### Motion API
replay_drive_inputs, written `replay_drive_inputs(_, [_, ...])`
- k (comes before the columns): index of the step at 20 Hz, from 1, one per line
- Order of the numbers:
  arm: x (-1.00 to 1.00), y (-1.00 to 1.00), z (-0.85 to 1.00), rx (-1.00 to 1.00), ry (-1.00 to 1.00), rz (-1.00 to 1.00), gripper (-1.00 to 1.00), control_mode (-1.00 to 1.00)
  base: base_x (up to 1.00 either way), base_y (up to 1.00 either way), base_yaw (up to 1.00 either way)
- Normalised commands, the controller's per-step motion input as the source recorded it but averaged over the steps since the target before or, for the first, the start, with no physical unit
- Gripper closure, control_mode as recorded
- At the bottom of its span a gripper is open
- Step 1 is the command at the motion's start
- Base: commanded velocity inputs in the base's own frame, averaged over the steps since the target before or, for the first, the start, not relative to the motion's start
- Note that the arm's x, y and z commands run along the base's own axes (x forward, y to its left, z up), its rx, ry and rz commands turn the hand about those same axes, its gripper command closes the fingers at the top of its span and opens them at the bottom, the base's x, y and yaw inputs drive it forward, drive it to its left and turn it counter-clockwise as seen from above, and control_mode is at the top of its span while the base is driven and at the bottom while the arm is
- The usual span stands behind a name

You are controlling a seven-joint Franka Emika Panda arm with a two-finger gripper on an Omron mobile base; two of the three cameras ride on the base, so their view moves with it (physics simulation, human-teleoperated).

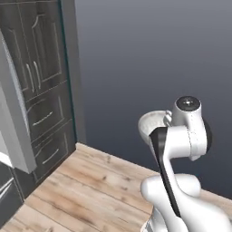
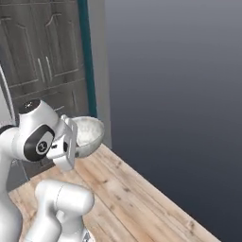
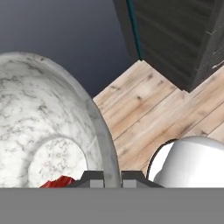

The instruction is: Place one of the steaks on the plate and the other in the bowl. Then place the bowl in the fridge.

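My gripper [image 3: 112, 177] is shut on the rim of the bowl [image 3: 43, 118], a deep white-grey bowl with a marbled inside. It holds the bowl up in the air, above the wooden floor. A bright red steak [image 3: 59, 181] lies at the bottom of the bowl, with just its edge showing. From the base, the bowl [image 1: 152, 121] shows behind the arm's upper link, and the bowl [image 2: 89, 132] sits right of the hand, tilted a little. A grey slab at the far left looks like the fridge door [image 1: 16, 136], standing open. The plate is out of view.
Dark cabinets [image 1: 38, 68] with doors and bar-handled drawers [image 1: 45, 118] stand to the left, ending at a teal-edged side panel [image 2: 87, 61]. A plain grey wall [image 2: 179, 94] runs behind. Light wooden floor [image 1: 90, 186] stretches below the bowl.
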Motion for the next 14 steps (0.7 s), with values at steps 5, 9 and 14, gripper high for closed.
replay_drive_inputs(5, [0.0, 0.0, 0.0, 0.0, 0.0, 0.0, 1.0, 1.0, -0.78, -0.11, 0.43])
replay_drive_inputs(9, [0.0, 0.0, 0.0, 0.0, 0.0, 0.0, 1.0, 1.0, -0.7, -0.19, 0.59])
replay_drive_inputs(14, [0.0, 0.0, 0.0, 0.0, 0.0, 0.0, 1.0, 1.0, -0.39, -0.14, 0.63])
